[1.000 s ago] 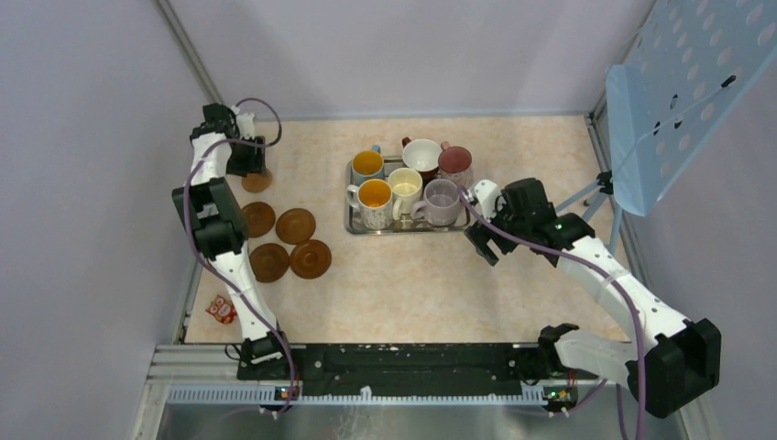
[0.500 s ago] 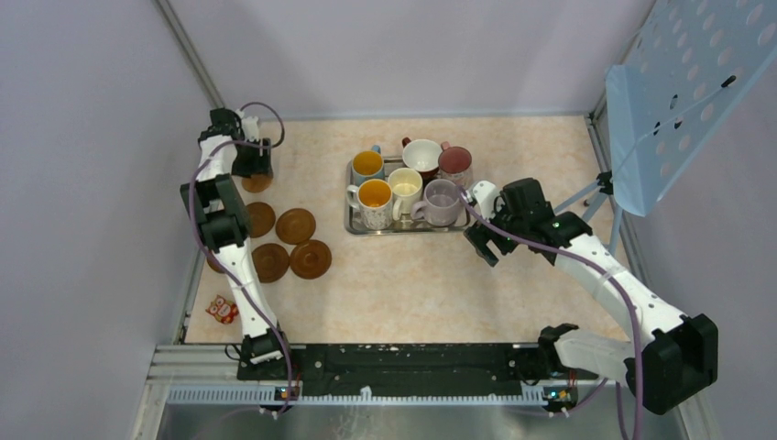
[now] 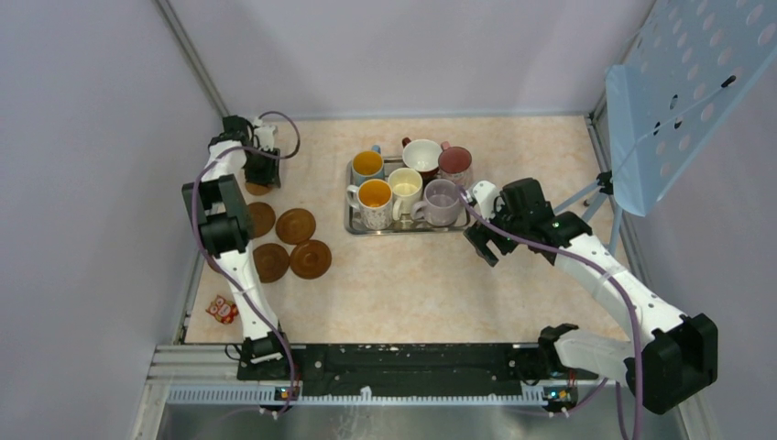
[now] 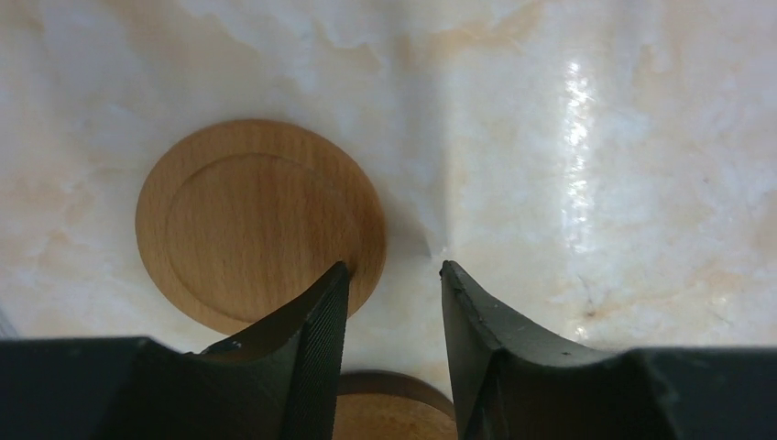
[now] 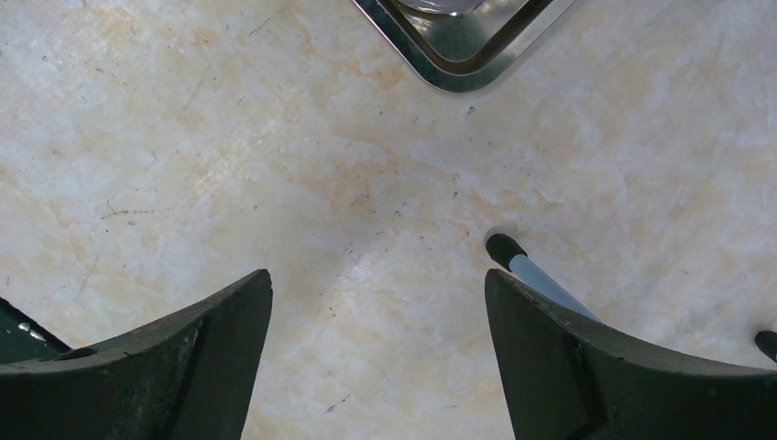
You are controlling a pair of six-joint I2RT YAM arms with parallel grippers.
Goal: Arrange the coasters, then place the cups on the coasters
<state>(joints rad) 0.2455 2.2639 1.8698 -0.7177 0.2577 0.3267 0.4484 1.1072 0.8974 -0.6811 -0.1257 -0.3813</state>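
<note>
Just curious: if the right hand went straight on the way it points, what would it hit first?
The right hand would probably meet bare table, short of the tray; depth is unclear.

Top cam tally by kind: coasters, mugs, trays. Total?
coasters: 5 visible (the left arm may hide another)
mugs: 6
tray: 1
Total: 12
</note>
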